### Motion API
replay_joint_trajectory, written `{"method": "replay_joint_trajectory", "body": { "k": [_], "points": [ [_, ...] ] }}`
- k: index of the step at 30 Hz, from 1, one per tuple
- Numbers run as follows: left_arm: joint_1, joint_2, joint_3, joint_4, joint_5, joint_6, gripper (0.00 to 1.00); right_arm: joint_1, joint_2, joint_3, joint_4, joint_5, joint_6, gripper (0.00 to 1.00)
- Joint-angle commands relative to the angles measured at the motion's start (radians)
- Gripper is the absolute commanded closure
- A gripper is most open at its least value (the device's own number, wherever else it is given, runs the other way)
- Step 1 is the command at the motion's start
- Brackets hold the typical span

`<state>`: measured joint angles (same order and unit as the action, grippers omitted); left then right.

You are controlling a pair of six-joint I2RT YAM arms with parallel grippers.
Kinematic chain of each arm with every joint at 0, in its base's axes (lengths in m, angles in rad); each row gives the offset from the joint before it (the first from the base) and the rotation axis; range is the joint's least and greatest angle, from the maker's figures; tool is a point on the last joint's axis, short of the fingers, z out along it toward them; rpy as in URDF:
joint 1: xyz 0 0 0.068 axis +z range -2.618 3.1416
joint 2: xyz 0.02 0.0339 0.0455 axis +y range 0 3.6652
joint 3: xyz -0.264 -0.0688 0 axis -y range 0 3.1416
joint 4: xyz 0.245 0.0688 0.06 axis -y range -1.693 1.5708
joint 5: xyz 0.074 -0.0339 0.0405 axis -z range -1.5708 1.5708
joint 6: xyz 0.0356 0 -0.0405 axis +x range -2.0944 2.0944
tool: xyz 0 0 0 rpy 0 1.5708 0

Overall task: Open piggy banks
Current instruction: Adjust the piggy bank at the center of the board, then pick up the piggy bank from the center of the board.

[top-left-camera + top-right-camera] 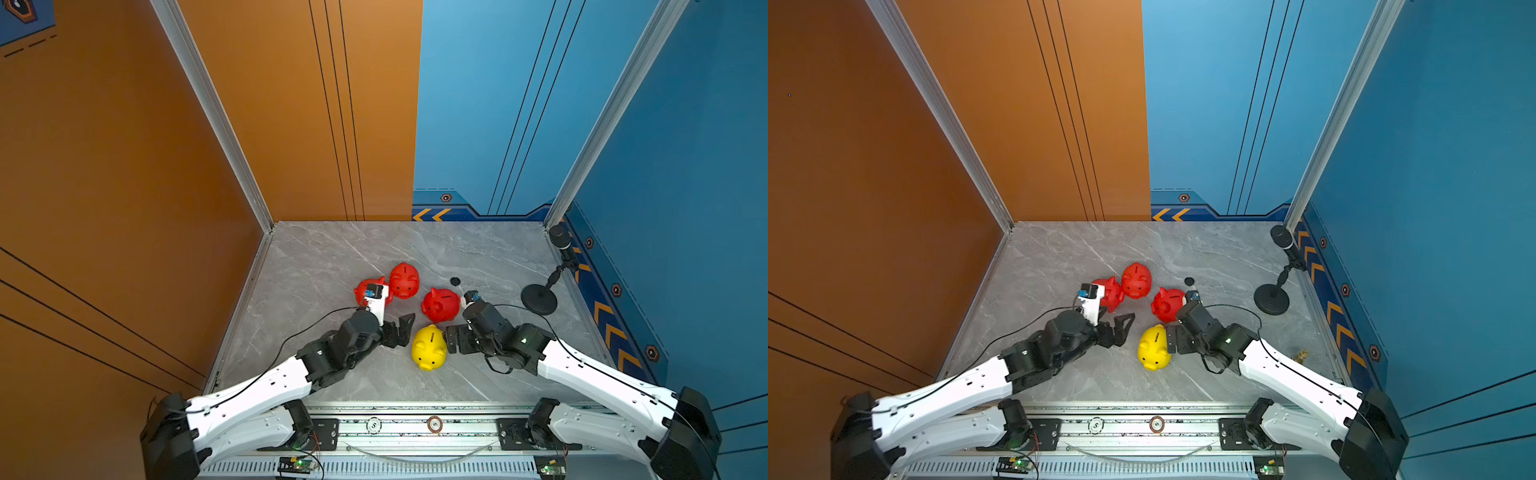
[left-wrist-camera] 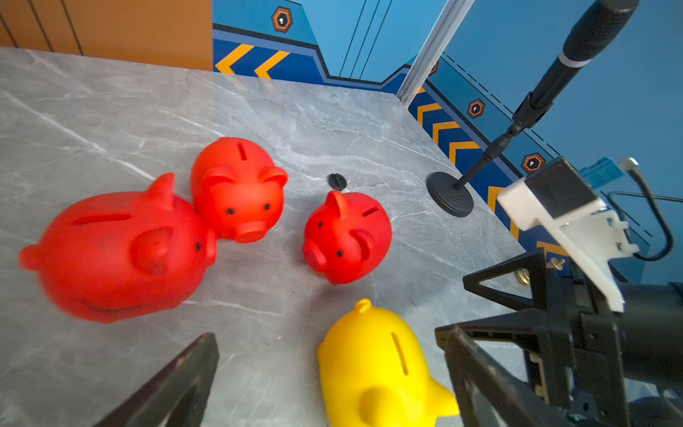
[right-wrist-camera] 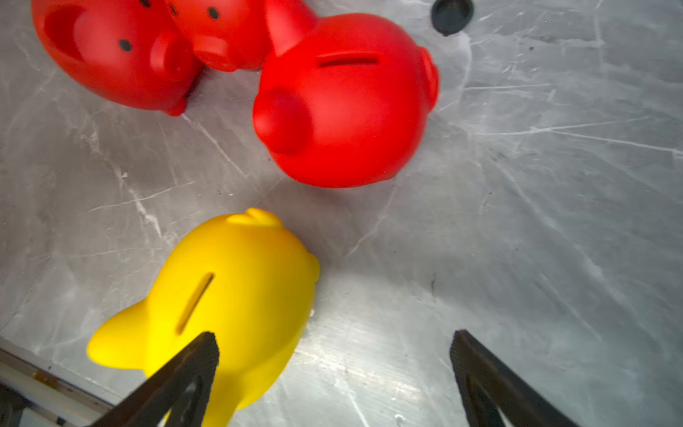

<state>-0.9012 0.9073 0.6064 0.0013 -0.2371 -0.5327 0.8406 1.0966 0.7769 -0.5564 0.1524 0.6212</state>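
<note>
Snout toward robot, yellow piggy bank [image 1: 430, 347] sits between left pincer [image 1: 402, 330] and right pincer [image 3: 334, 336], both wide, empty.

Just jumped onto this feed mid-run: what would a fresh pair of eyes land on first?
Three red piggy banks cluster mid-way across the grey table, two touching and one just apart, with the yellow piggy bank alone nearer the robot. The left gripper and right gripper flank the yellow one, fingers spread, holding nothing. A small black plug lies loose beyond the separate red pig.
</note>
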Motion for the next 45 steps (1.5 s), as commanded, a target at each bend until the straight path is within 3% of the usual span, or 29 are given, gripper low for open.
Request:
{"method": "replay_joint_trajectory", "body": {
  "k": [1,8,13,21,31,45],
  "points": [
    [0.065,-0.151,-0.031,-0.142,0.164,0.050,0.02,0.081,0.049,0.084,-0.077,0.123,0.103,0.01],
    [0.202,-0.435,-0.093,-0.293,0.186,0.063,0.02,0.199,0.231,0.243,-0.165,0.250,0.150,0.01],
    [0.211,-0.530,-0.132,-0.273,0.180,0.045,0.02,0.257,0.329,0.304,-0.219,0.349,0.186,0.01],
    [0.212,-0.540,-0.129,-0.266,0.185,0.054,0.03,0.314,0.419,0.348,-0.248,0.374,0.224,0.00],
    [0.213,-0.556,-0.134,-0.266,0.184,0.053,0.02,0.292,0.300,0.210,-0.263,0.372,0.274,0.01],
    [0.215,-0.548,-0.123,-0.277,0.180,0.048,0.02,0.229,0.252,0.133,-0.115,0.205,0.198,0.02]
  ]
}}
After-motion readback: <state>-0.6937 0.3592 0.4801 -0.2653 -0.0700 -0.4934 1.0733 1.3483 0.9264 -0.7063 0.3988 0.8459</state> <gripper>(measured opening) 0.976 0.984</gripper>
